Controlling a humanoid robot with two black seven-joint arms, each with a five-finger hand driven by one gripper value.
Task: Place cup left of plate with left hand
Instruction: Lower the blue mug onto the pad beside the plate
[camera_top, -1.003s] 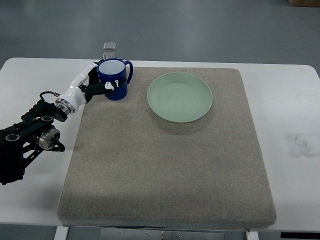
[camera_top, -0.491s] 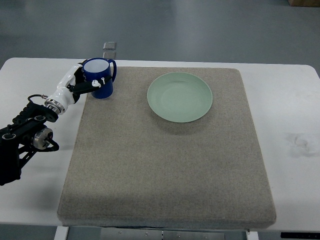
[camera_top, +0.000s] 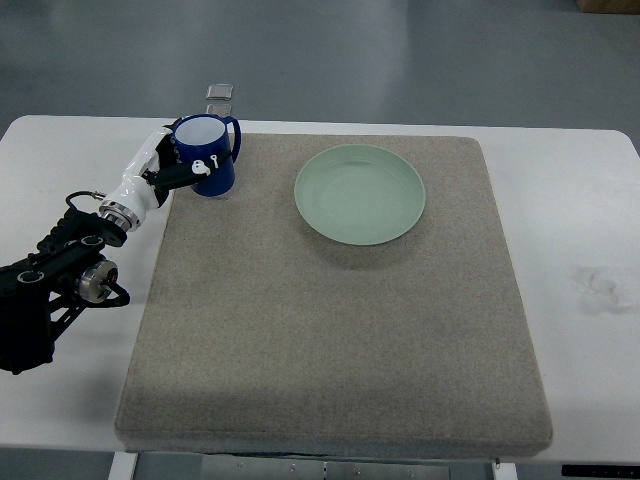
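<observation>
- Wrapping the blue cup (camera_top: 209, 158), the left hand (camera_top: 172, 170) has its black fingers (camera_top: 203, 166) curled round the side wall, one fingertip pressed to the front.
- Cup stands upright at the far left corner of the grey mat (camera_top: 330, 330), its handle turned away from the fingers, toward the plate.
- Beyond the handle, apart from the cup, one pale green plate (camera_top: 360, 193) lies on the mat, with bare mat between them.
- Behind the fingers, past the white table (camera_top: 580, 220) edge, sits one small clear object (camera_top: 220, 93); what it is cannot be told.
- One cup, one plate, one mat.
</observation>
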